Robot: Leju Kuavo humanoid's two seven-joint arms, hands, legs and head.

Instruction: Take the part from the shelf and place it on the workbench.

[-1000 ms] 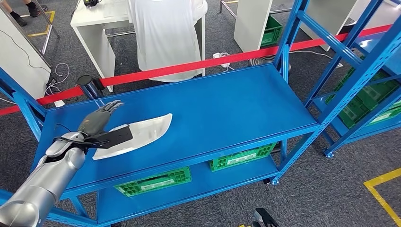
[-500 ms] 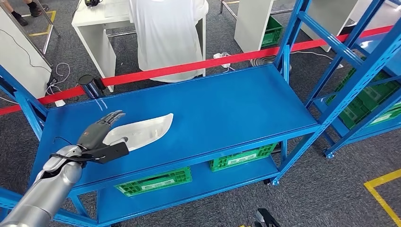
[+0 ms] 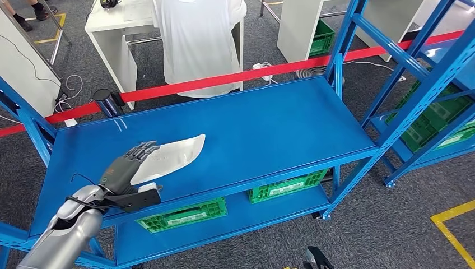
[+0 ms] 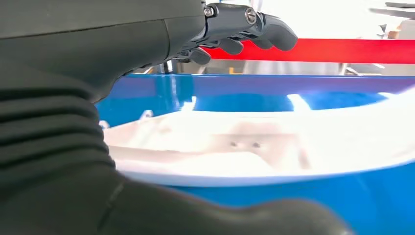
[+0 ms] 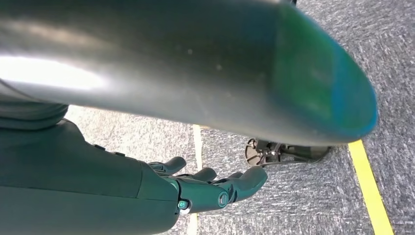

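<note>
Workshop: blue steel shelving (image 3: 224, 129), green crates (image 3: 182, 216).

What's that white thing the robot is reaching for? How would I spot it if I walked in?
Look at the big blue shelf in front of the red barrier tape. On its top deck, near the left end, lies the white part, under the left hand. It is a flat, curved, pointed shell, the one pale thing on that blue deck.

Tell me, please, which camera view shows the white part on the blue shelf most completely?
The head view: the whole white part lies on the blue shelf, with the left hand over its near end. The left wrist view shows a close, overexposed stretch of its upper side; the right wrist view faces the floor.
</note>
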